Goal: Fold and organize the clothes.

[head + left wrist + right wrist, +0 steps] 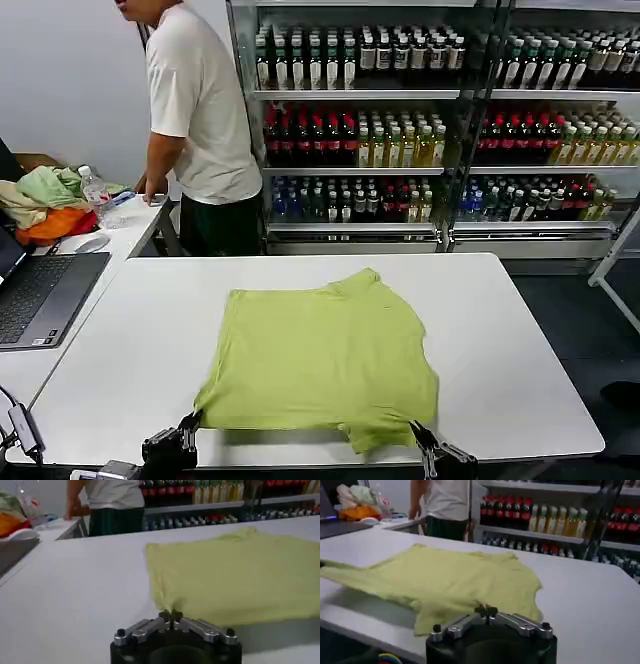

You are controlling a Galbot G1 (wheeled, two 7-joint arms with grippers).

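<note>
- Head view: the lime T-shirt (325, 355) lies plain side up on the white counter (520, 340), its near edge close to the counter's front rim. The left hand (190, 428) is at the near-left corner of the cloth and the right hand (422, 438) at the near-right part, by a flap that hangs forward. To my eye the step is a paired lift of the near edge for a fold away from the robot, so both hands should rise level and move at the same pace.
- Left wrist view: the left hand (170, 615) is closed, its fingertips pinching the corner of the T-shirt (235, 577), and the cloth rises a little off the counter (75, 590) there. The pinch looks shallow, so a gentle pull would suit, or the corner may slip.
- Right wrist view: the right hand (486, 611) is closed on the T-shirt (445, 580) edge, beside the bunched flap. I would keep the span between the hands taut so the flap does not tuck under and wrinkle the fold.
- A heap of other garments (45, 205) sits well apart on a side desk.
</note>
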